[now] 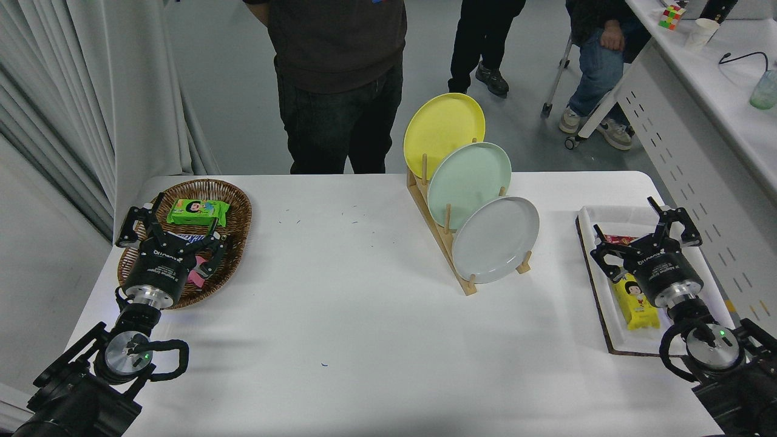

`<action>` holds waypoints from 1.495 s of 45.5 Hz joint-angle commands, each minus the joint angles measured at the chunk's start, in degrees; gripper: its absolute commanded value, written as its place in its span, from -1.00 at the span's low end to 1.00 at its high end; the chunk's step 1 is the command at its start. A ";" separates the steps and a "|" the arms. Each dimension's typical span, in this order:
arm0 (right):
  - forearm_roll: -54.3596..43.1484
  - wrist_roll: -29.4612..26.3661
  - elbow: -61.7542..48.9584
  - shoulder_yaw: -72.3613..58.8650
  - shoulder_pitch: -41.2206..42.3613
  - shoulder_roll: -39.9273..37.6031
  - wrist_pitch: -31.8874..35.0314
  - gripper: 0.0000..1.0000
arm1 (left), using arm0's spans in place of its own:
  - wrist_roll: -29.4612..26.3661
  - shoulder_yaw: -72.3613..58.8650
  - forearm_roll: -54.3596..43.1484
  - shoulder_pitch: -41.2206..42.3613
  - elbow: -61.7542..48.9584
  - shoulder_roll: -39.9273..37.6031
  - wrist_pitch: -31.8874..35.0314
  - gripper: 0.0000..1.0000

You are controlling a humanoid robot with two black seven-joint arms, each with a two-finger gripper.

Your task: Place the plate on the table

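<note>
The pale grey plate [496,238] stands on edge in the front slot of a wooden rack [448,243] right of the middle of the white table [340,315]. A mint green plate [468,183] and a yellow plate [443,132] stand behind it in the same rack. My right gripper [644,224] is open and empty, hovering over the white tray to the right of the grey plate, well apart from it. My left gripper [167,220] is open and parked at the lower left over the basket.
A wicker basket [237,212] with a green packet [197,212] and other snacks sits at the left. A white tray [607,285] holds a yellow snack pack [634,303] at the right edge. A person stands at the far side; others are behind.
</note>
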 commanded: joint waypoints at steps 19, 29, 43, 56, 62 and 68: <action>-0.08 0.00 -0.41 -0.35 -0.24 0.03 -0.08 1.00 | 0.00 0.00 -0.02 0.04 0.00 0.00 0.00 0.96; -0.08 0.00 -0.50 -0.26 -0.68 0.12 0.01 1.00 | 0.00 0.00 -0.02 0.04 0.00 0.00 0.00 0.96; -0.08 0.09 -2.96 -0.35 -0.77 0.29 -0.08 1.00 | 0.00 0.00 -0.02 0.04 0.00 0.00 0.00 0.96; 0.01 0.09 -2.69 0.18 -0.42 1.52 0.01 1.00 | 0.00 0.00 -0.02 -0.04 0.00 0.00 0.00 0.96; 0.01 0.09 -3.04 0.53 0.02 1.44 -0.25 1.00 | 0.00 0.00 -0.02 0.04 0.00 0.00 0.00 0.96; 0.09 0.09 -3.04 0.71 0.55 1.52 -0.25 1.00 | 0.00 0.00 -0.02 -0.04 0.00 0.00 0.00 0.96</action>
